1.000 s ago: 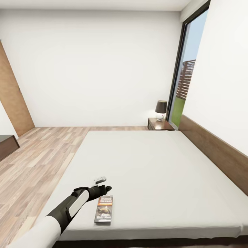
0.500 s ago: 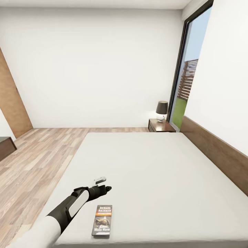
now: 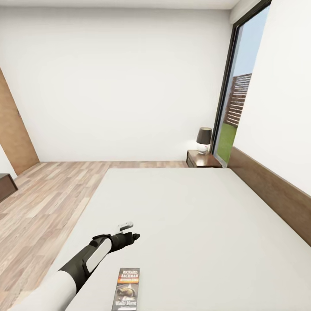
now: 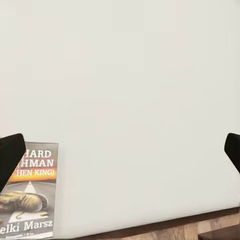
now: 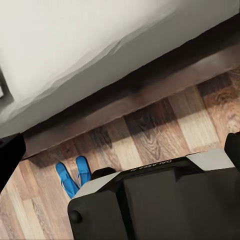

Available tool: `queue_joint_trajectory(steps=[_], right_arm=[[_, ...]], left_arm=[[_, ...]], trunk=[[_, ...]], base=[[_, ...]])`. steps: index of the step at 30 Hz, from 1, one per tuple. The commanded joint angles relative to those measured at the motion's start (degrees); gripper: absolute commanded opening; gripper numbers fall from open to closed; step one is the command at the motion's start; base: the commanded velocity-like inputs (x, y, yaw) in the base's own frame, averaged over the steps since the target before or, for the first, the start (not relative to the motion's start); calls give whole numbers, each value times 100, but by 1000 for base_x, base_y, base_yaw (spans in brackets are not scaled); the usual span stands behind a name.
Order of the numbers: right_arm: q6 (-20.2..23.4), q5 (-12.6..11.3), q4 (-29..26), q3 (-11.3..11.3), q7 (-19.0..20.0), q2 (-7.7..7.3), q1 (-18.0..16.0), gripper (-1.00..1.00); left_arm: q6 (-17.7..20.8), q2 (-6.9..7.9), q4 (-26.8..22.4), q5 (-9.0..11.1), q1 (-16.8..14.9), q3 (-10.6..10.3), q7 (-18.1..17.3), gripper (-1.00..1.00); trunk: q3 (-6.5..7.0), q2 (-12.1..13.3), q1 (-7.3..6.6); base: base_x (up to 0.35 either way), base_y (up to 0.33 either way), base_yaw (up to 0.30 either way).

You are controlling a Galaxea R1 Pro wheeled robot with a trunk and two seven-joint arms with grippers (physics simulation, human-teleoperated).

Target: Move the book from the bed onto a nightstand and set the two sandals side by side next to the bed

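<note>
The book (image 3: pixel 127 288) lies flat on the bed (image 3: pixel 194 216) near its front edge, with its dark cover and orange band facing up. My left gripper (image 3: pixel 134 236) hovers over the mattress just beyond the book, and it is open and holds nothing. In the left wrist view the book (image 4: pixel 30 195) sits beside one fingertip (image 4: pixel 10 155) of that gripper (image 4: pixel 120 152). The right wrist view shows my right gripper (image 5: pixel 120 152) open above the floor. The two blue sandals (image 5: pixel 72 175) lie close together on the planks near the bed frame (image 5: pixel 150 95). A nightstand (image 3: pixel 203 159) stands at the bed's far corner.
A lamp (image 3: pixel 203 138) with a dark shade stands on the nightstand beside the tall window (image 3: pixel 235 108). The headboard (image 3: pixel 276 194) runs along the right wall. A brown door (image 3: pixel 15 125) and a dark dresser corner (image 3: pixel 6 186) are at the left. My dark base (image 5: pixel 165 200) stands next to the sandals.
The head view has shifted as the robot moves toward the bed, so the book now shows lower in it. The left arm keeps the same pose, gripper still open.
</note>
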Motion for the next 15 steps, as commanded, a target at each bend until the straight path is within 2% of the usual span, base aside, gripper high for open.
queue_joint_trajectory(steps=[1,6,15], right_arm=[[-11,-45,17,-2,28,-2,-8,100],[-11,-45,16,-1,28,-2,-8,100],[-11,-45,16,0,28,-2,-8,100]], left_arm=[[8,7,-9,51,-6,-28,34,100],[8,7,-9,51,-4,-28,34,100],[8,7,-9,51,-7,-29,34,100]], trunk=[[-13,-13,7],[-13,-13,7],[-13,-13,7]], base=[[292,0,0],[245,0,0],[29,0,0]])
